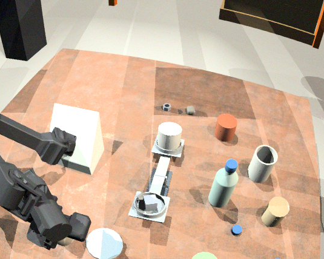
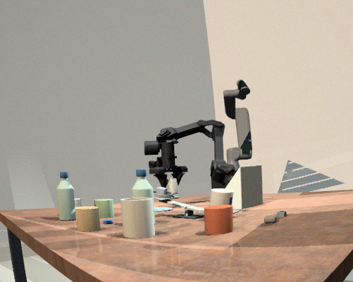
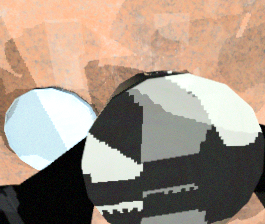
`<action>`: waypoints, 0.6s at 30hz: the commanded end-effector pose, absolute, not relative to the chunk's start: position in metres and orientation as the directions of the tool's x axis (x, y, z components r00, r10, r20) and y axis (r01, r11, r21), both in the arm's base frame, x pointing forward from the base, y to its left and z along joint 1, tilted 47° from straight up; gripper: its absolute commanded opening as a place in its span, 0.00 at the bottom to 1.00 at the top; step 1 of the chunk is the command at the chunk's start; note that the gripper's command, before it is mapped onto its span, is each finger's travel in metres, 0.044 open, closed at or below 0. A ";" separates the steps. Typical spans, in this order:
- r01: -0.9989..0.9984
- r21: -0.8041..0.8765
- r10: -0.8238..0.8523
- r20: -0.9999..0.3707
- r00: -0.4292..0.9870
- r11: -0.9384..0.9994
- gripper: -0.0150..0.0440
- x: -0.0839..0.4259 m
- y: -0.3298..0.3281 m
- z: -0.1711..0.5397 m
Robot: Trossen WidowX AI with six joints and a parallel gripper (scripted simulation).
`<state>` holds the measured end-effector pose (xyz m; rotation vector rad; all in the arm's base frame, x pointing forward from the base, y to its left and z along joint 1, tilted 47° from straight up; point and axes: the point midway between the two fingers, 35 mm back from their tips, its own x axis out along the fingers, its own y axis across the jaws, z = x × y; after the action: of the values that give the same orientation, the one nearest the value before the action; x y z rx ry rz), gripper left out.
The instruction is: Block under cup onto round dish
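My gripper is shut on a white cup, holding it up beside the round dish. The pale blue round dish is bare, to the right of the held cup in the top view. The grey block lies uncovered inside the ring on the near pan of the balance. The other white cup stands upright on the far pan, which is the lower end.
A white wedge-shaped block stands beside the arm. A green bottle, a hollow grey-white cylinder, an orange cylinder and a tan cylinder stand right of the balance. A nut lies beyond the far pan.
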<state>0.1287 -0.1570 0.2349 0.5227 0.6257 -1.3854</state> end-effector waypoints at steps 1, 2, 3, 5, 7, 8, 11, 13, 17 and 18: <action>0.992 -0.021 -0.732 -0.677 0.077 0.124 0.25 0.125 -0.159 0.233; 0.992 -0.021 -0.731 -0.678 0.077 0.124 0.25 0.125 -0.160 0.232; 0.992 -0.021 -0.731 -0.678 0.076 0.123 0.25 0.125 -0.161 0.231; 0.992 -0.021 -0.731 -0.679 0.076 0.123 0.25 0.126 -0.164 0.228; 0.992 -0.021 -0.730 -0.679 0.076 0.123 0.25 0.127 -0.169 0.224; 0.992 -0.021 -0.730 -0.679 0.076 0.123 0.25 0.127 -0.171 0.222; 0.992 -0.021 -0.732 -0.677 0.077 0.123 0.25 0.128 -0.178 0.215; 0.992 -0.021 -0.733 -0.676 0.077 0.123 0.25 0.128 -0.183 0.211; 0.992 -0.022 -0.734 -0.675 0.077 0.124 0.25 0.127 -0.186 0.209; 0.992 -0.022 -0.734 -0.675 0.077 0.124 0.25 0.128 -0.187 0.208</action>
<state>0.1268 -0.1845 0.2105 0.5179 0.6205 -1.3898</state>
